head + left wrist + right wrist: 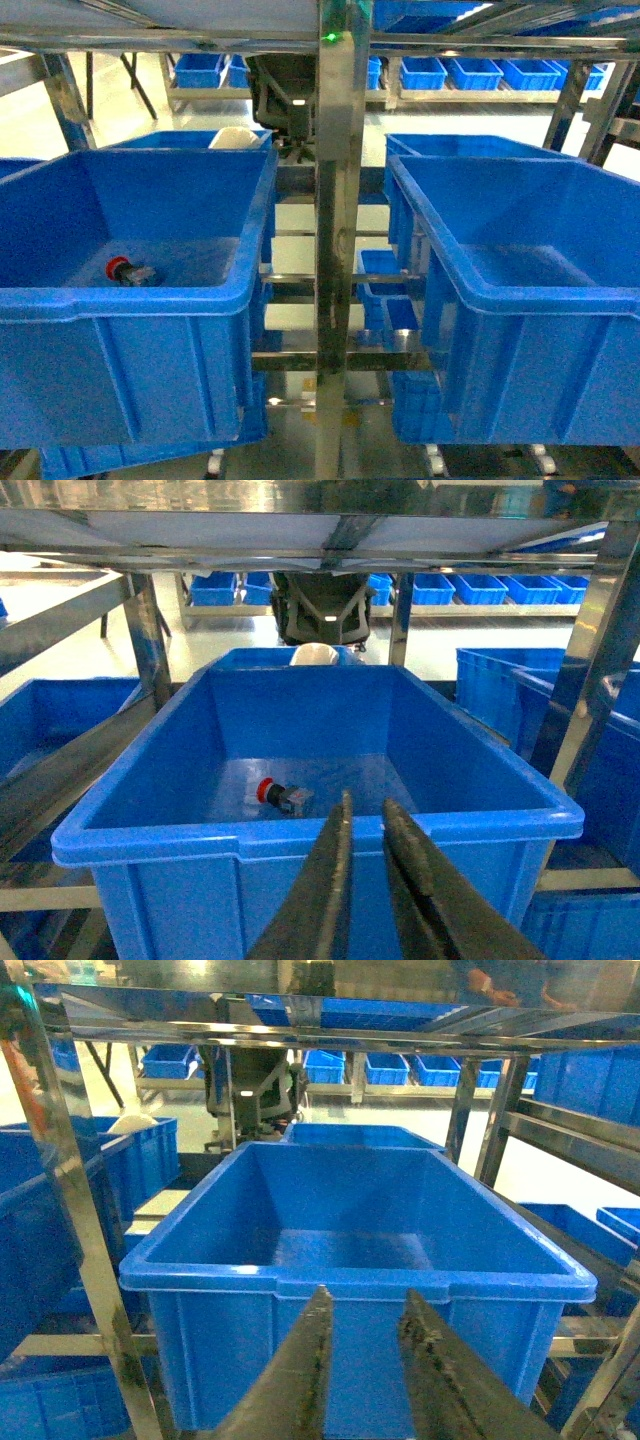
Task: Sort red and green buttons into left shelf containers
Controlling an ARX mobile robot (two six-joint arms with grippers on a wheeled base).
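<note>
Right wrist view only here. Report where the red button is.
Observer: The red-capped mushroom push-button lies on its side on the floor of the left deep blue plastic bin.
Operator: Give me the left gripper's state.
Observer: The left gripper hangs in front of that bin's near rim, slightly open, holding nothing.
Operator: Locate the green one.
Observer: No green button shows in any view.

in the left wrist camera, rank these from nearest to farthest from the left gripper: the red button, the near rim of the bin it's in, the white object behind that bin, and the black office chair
1. Near rim of the blue bin, right at the left gripper tips.
2. Red button, on the bin floor, slightly left.
3. White object, just past the bin's far wall.
4. Black office chair, farthest, beyond the shelf.
</note>
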